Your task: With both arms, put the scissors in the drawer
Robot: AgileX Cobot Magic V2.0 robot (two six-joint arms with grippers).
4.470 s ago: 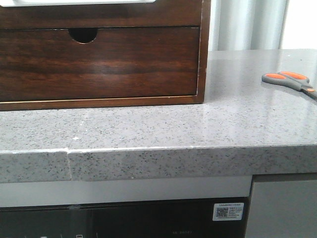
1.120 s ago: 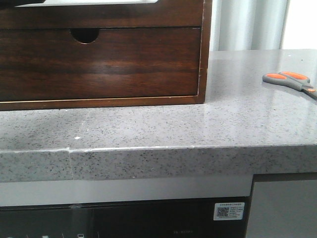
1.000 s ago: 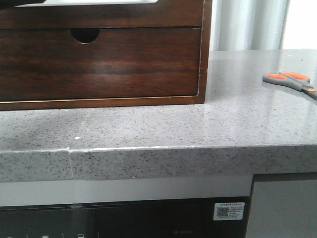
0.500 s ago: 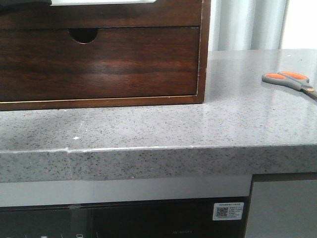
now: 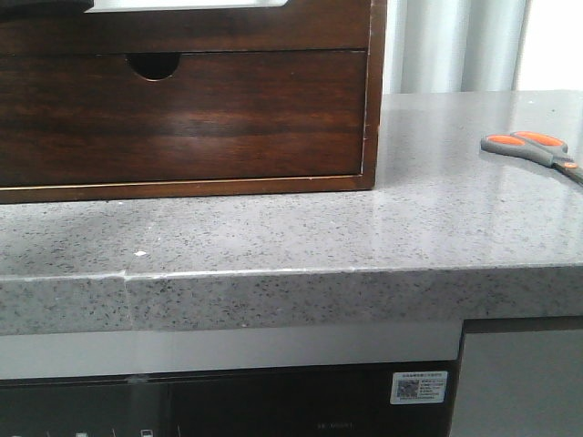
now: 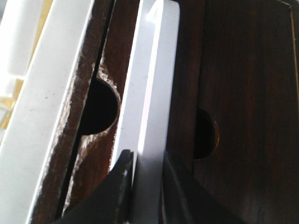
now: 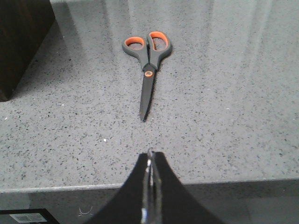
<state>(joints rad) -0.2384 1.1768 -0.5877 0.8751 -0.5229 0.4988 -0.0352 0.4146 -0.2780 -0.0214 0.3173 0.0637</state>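
Note:
The scissors (image 5: 533,148) lie flat on the grey counter at the far right. In the right wrist view the scissors (image 7: 148,70) have grey handles with orange loops, and their blades point toward my right gripper (image 7: 151,154). That gripper is shut and empty over the counter's front edge. The dark-brown drawer (image 5: 228,118) is closed in its cabinet, notch at the top. My left gripper (image 6: 147,163) is above the drawer (image 6: 247,116), its fingers closed on either side of a white panel (image 6: 154,84). In the front view only a dark bit of the left arm (image 5: 41,5) shows.
The wooden cabinet frame (image 5: 375,91) stands at the back left of the speckled counter (image 5: 364,228). The white panel (image 5: 182,5) juts out at the cabinet's top. A second worn wood panel with a notch (image 6: 88,112) lies beside it. Grey curtains (image 5: 446,45) hang behind.
The dark shape of the left arm at the top left of the front view has pushed further right over the white panel. The scissors and the drawer have not moved.

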